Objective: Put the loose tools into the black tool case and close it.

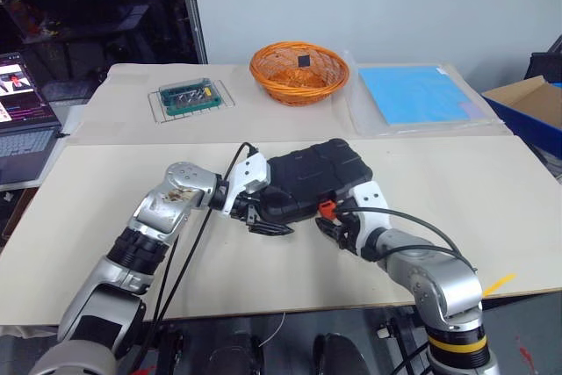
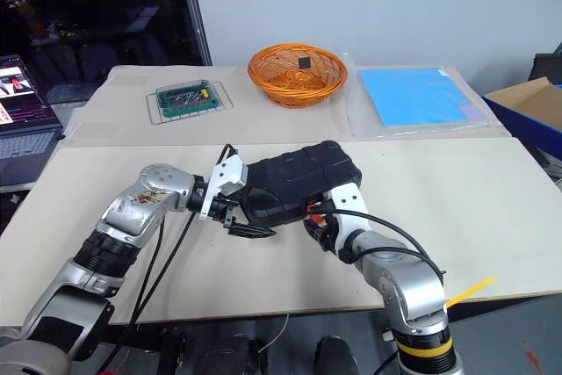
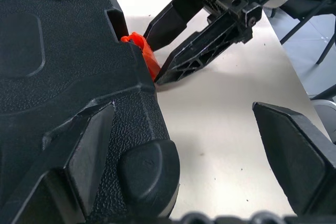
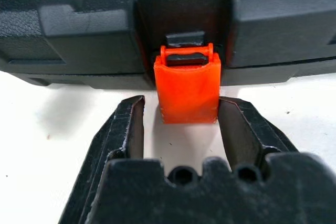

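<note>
The black tool case (image 1: 307, 177) lies with its lid down in the middle of the table, its orange latch (image 4: 188, 90) facing me. My right gripper (image 4: 182, 100) is open, its fingers straddling the latch: one touches its side, the other stands a narrow gap away. My left gripper (image 1: 268, 221) is open wide at the case's near left corner. One of its fingers (image 3: 89, 150) rests against the ribbed shell and the other hangs over bare table. The loose tools are out of view.
At the back stand an orange wicker basket (image 1: 299, 72), a small green box on a wire rack (image 1: 189, 96) and a blue sheet in clear plastic (image 1: 417, 94). A laptop (image 1: 22, 129) sits far left, a cardboard box (image 1: 531, 98) far right.
</note>
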